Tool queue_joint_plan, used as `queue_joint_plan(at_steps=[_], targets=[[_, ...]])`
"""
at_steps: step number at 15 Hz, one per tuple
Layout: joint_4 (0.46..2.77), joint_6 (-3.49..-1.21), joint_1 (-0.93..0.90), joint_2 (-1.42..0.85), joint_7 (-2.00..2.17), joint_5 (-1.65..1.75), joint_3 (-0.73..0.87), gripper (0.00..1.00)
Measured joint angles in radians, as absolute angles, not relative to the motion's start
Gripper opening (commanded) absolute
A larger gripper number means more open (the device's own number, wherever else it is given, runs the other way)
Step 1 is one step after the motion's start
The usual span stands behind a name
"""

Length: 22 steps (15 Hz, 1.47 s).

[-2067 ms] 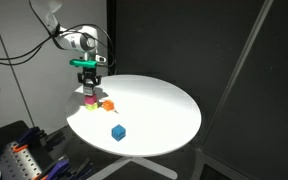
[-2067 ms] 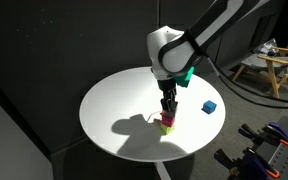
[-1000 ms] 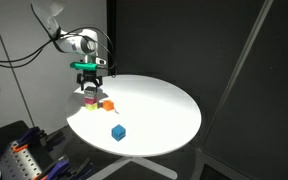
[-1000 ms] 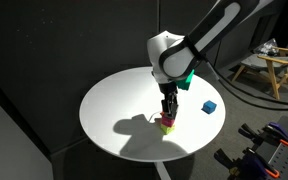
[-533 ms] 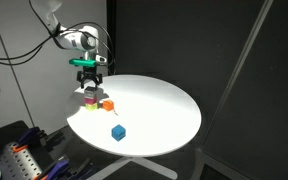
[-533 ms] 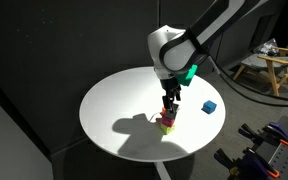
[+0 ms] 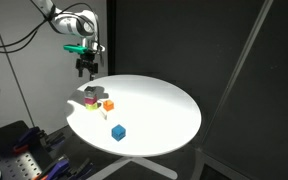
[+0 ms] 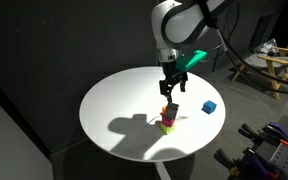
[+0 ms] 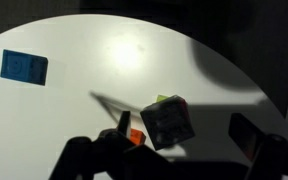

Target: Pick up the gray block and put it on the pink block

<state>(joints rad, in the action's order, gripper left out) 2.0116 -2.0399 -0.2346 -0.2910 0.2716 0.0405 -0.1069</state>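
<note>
In an exterior view, the gripper (image 7: 85, 70) hangs above the round white surface (image 7: 164, 105), fingers apart, holding nothing. One gray block (image 7: 92, 93) sits on one pink block (image 7: 89, 101). One orange cube (image 7: 108, 104) is just beside, and one blue cube (image 7: 118, 132) lies well apart. In an exterior view, the gripper (image 8: 170, 90) hovers over the stack, with the pink block (image 8: 168, 121) showing. The wrist view shows three cubes: blue cube (image 9: 23, 66), orange cube (image 9: 135, 139), gray block (image 9: 168, 122).

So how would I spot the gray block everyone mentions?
Find the round white table. Near its edge, under the gripper, stands a little stack of cubes. The gray block tops it, dull beside the orange cube and the lone blue cube.
</note>
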Motion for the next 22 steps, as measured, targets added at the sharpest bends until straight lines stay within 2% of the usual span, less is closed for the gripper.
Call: queue_joint_plan(at_steps=[8,15,22], targets=[[2.141,-2.069,-0.188,-0.099,0.438,-0.009,-0.094,1.0],[2.244,-2.068,-0.121,0.057,0.413,-0.012,-0.088,1.0],[2.278,-2.041,-0.088,0.108,0.285,-0.011,-0.081,1.0]])
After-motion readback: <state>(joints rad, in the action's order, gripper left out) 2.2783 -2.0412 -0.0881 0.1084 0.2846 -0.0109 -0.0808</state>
